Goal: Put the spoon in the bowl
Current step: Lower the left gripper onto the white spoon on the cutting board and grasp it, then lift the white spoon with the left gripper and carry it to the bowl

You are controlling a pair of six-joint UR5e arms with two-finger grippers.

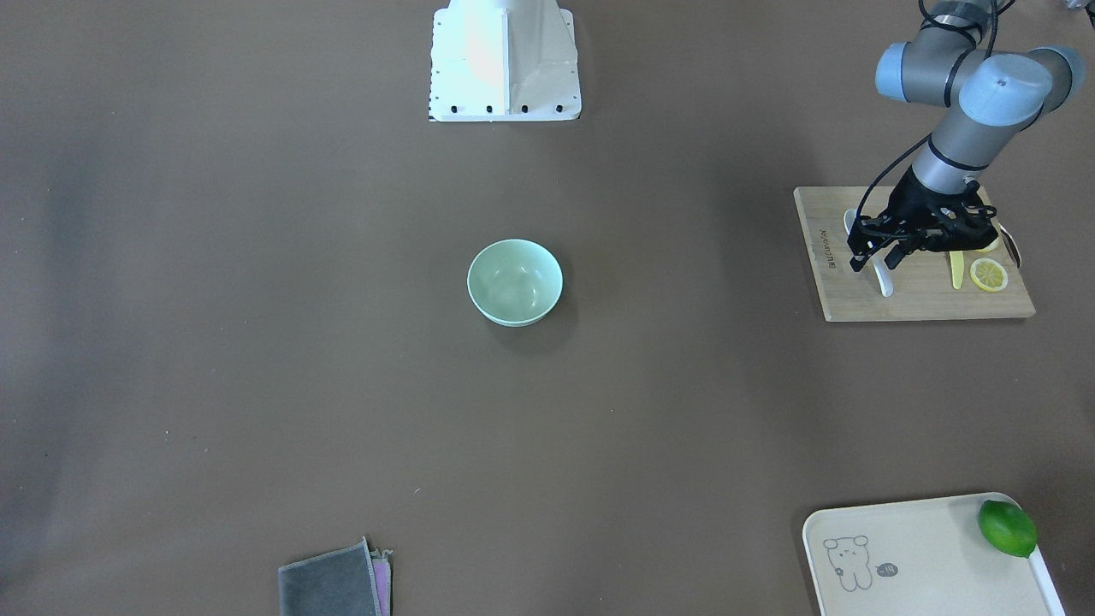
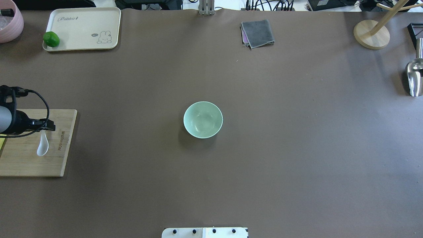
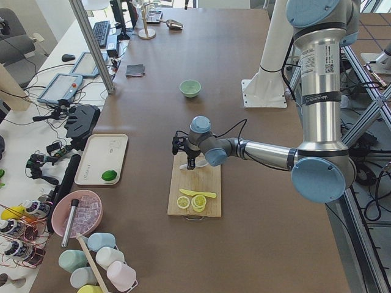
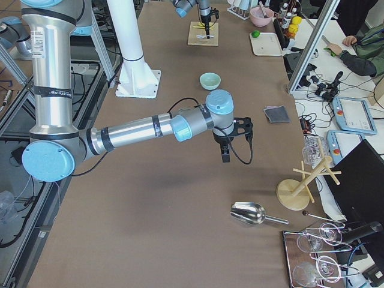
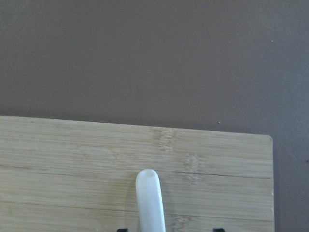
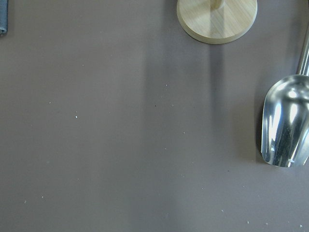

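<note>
The bench (image 2: 297,148) is covered with a matt brown sheet, seen lightly speckled in the right wrist view. The bowl (image 2: 203,119) is set upright near the middle, well apart from everything else. The spoon (image 2: 42,147) is laid on a bamboo board (image 2: 33,162) at the bench's left end, its deep end toward the robot. The left pincer (image 1: 874,262) is held low over the handle. Its jaws are seen wide apart, one on each side of the handle, and nothing is gripped. A yellow knife (image 1: 956,269) and lemon slices (image 1: 988,275) are laid on the same board, beside the pincer.

A cream tray (image 2: 82,19) is placed at the far left corner, with a lime (image 2: 51,39) in one corner of it. A folded grey cloth (image 2: 258,33) is laid by the far edge, and a wooden stand (image 2: 371,34) and a steel scoop (image 2: 414,77) at the right end. The right pincer (image 4: 225,157) is held above bare bench near that scoop; whether it is open cannot be told.

Beyond the far edge a white side table (image 3: 82,43) is crowded with a tablet (image 3: 60,88) and cables, and an aluminium post (image 3: 93,46) is fixed at that edge.
</note>
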